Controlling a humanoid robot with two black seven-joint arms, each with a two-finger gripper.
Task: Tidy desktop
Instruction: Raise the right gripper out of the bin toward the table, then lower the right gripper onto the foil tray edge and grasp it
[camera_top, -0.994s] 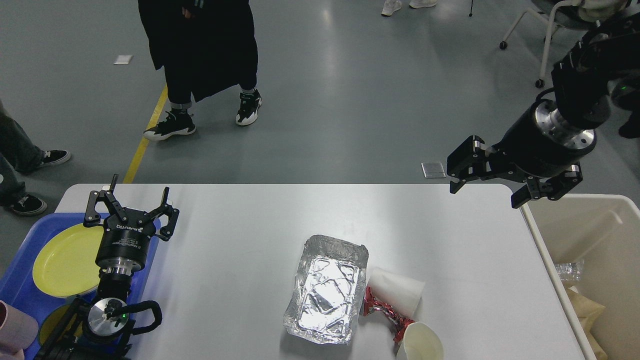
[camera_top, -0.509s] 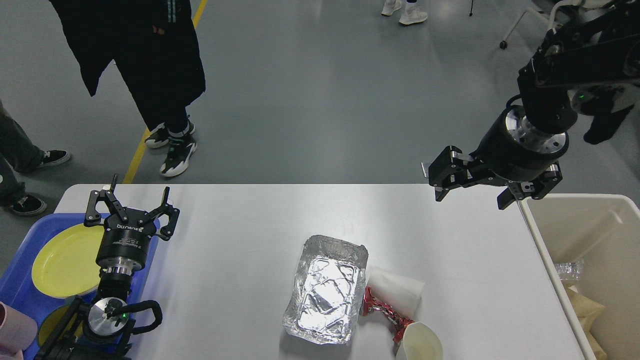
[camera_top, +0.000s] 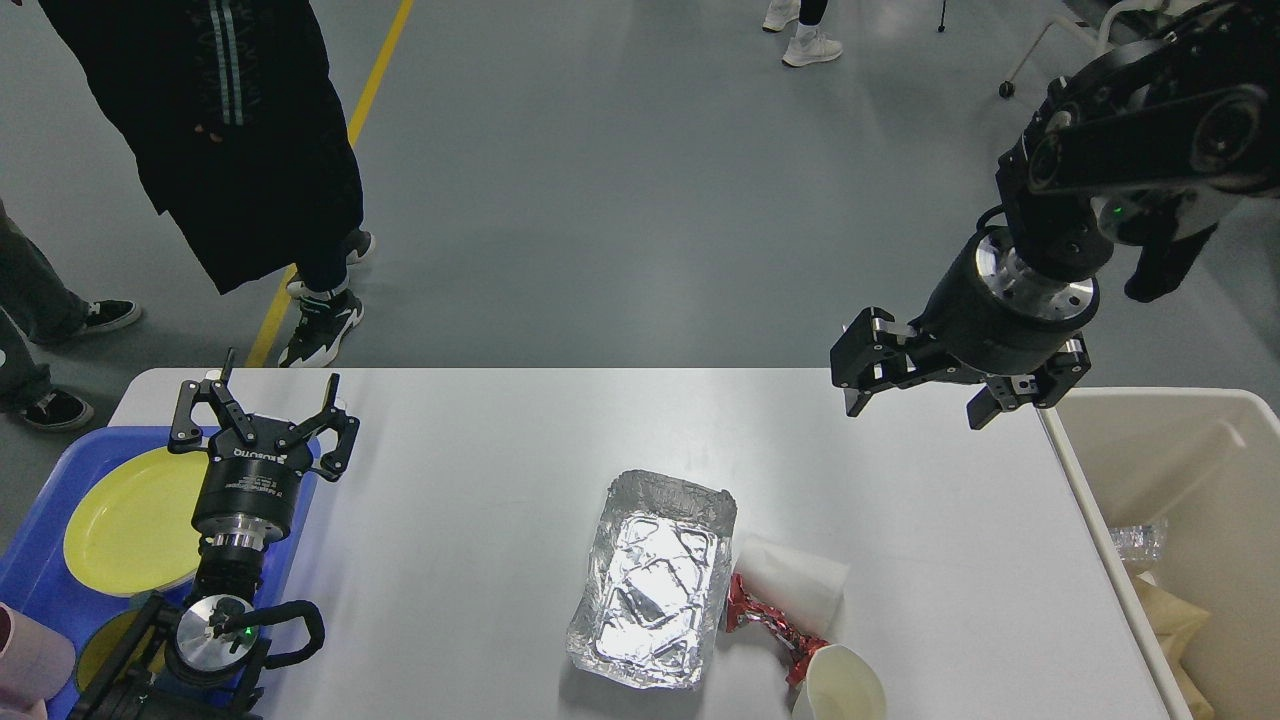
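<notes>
The white desktop fills the lower view. On it lie a crumpled foil tray, a white paper cup on its side, a red wrapper and an upright paper cup at the front edge. My left gripper is open and empty over the table's left end, beside the blue tray. My right gripper is open and empty, held above the table's far right corner, well away from the litter.
A blue tray at the left holds a yellow plate and a pink cup. A beige bin at the right holds crumpled plastic and paper. People stand on the floor beyond the table.
My right gripper has moved left, from beside the bin toward the table's far right corner. The person in black walked left. My left arm has not moved.
</notes>
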